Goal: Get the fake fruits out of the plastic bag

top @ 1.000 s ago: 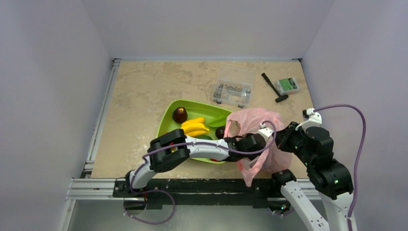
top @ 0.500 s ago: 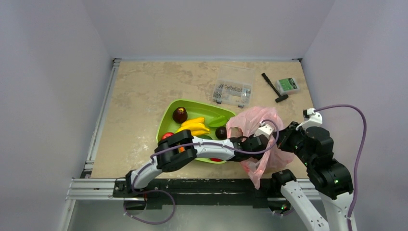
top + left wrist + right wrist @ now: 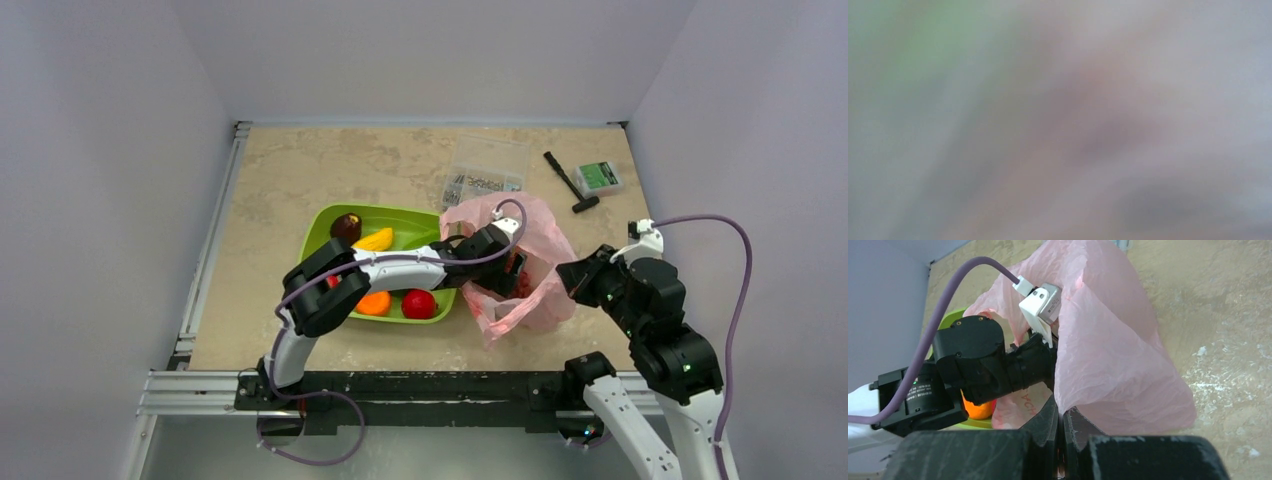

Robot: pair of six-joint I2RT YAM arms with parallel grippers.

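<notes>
The pink plastic bag (image 3: 540, 250) lies on the table to the right of the green tray (image 3: 410, 212). My left gripper (image 3: 508, 272) reaches into the bag's mouth, and its jaws are hidden by the plastic. The left wrist view is only a pink and green blur. Something dark red shows inside the bag beside that gripper, and I cannot tell what it is. My right gripper (image 3: 568, 278) is shut on the bag's right edge. In the right wrist view the gripper (image 3: 1062, 415) pinches the bag (image 3: 1108, 355). A yellow fruit (image 3: 375, 240) lies in the tray, half hidden by the arm.
A dark round fruit (image 3: 346, 226), an orange fruit (image 3: 373, 302) and a red round fruit (image 3: 419, 303) lie in the tray. A clear parts box (image 3: 485, 175), a black tool (image 3: 570, 182) and a small green box (image 3: 600, 177) sit at the back right.
My left arm has swung away and to the left, inside the bag. The bag and the tray have slid left and farther back with it. My right gripper has kept its hold on the bag.
</notes>
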